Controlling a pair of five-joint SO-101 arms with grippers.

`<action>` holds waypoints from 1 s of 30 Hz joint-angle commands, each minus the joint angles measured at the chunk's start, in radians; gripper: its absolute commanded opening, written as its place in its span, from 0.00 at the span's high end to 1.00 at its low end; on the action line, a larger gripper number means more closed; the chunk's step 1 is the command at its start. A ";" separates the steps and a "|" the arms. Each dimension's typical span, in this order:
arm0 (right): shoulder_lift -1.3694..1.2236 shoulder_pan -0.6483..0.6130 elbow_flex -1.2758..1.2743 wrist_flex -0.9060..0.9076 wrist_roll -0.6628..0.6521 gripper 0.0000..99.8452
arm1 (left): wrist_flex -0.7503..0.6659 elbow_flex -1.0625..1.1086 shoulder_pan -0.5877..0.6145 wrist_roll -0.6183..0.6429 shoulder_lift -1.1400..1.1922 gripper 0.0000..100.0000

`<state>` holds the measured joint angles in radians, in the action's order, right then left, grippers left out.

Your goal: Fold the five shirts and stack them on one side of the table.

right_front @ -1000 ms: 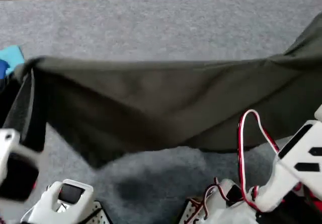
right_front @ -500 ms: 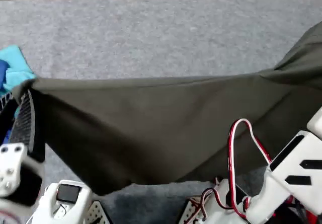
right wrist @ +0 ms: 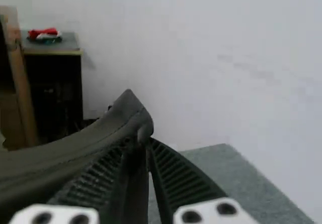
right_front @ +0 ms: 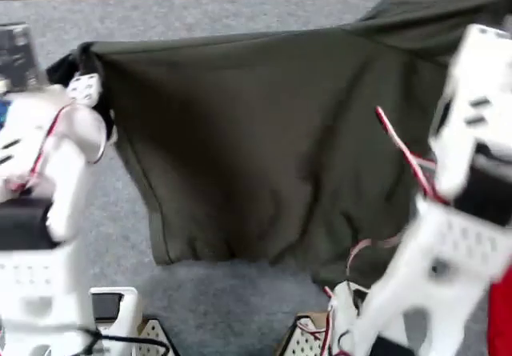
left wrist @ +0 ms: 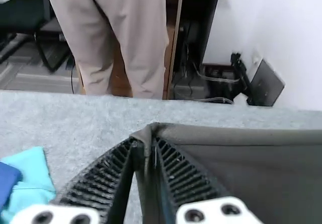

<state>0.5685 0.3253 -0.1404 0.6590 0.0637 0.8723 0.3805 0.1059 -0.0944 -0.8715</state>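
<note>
- Jaws of your left gripper are pinched together on a fold of the dark olive shirt, at its upper left corner.
- Your right gripper likewise has its jaws clamped on a bunched edge of the shirt, at the upper right corner.
- You have the shirt lifted and stretched wide between the two arms. Its top edge runs left to right over the far part of the grey table, and its body hangs down toward the near side.
- You cannot tell from the high view whether the lower hem touches the table.
- On the table at the left, a turquoise cloth lies with a dark blue piece against it.
</note>
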 commanded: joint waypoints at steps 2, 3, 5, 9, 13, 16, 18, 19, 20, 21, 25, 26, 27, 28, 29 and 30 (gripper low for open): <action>-0.213 -0.064 -0.050 -0.187 -0.011 1.00 | -0.331 0.236 0.002 0.002 0.010 0.98; -0.266 -0.068 -0.050 -0.221 -0.011 1.00 | -0.393 0.285 -0.002 0.000 0.027 0.98; -0.367 -0.073 -0.048 -0.296 -0.011 1.00 | -0.491 0.359 -0.002 -0.002 0.076 0.98; -0.504 -0.074 -0.015 -0.382 -0.011 1.00 | -0.591 0.391 0.002 -0.003 0.234 0.98; -0.593 -0.082 0.107 -0.382 -0.005 1.00 | -0.626 0.292 0.015 0.005 0.433 0.98; -0.664 -0.094 0.216 -0.381 -0.003 1.00 | -0.620 0.153 0.018 0.005 0.598 0.98; -0.719 -0.107 0.292 -0.384 -0.003 1.00 | -0.620 0.058 0.021 0.005 0.704 0.98; -0.751 -0.114 0.337 -0.381 -0.003 1.00 | -0.620 0.009 0.025 0.005 0.753 0.98; -0.782 -0.117 0.378 -0.379 -0.003 1.00 | -0.620 -0.041 0.026 0.005 0.799 0.98; -0.816 -0.127 0.423 -0.379 -0.003 1.00 | -0.620 -0.095 0.029 0.005 0.846 0.98; -0.957 -0.159 0.599 -0.379 -0.005 1.00 | -0.618 -0.287 0.052 0.029 1.001 0.98; -0.995 -0.165 0.645 -0.381 -0.005 1.00 | -0.618 -0.330 0.061 0.048 1.033 0.98; -1.032 -0.168 0.687 -0.385 -0.005 1.00 | -0.618 -0.371 0.074 0.060 1.063 0.98; -1.070 -0.171 0.734 -0.387 -0.005 1.00 | -0.618 -0.410 0.089 0.071 1.086 0.98; -1.107 -0.173 0.783 -0.387 -0.005 1.00 | -0.618 -0.440 0.103 0.084 1.104 0.98; -1.141 -0.173 0.834 -0.387 -0.005 1.00 | -0.618 -0.466 0.114 0.100 1.118 0.98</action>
<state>-0.5163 0.1534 0.5071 0.3076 0.0637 0.2693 0.0506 0.1565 -0.0361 0.2286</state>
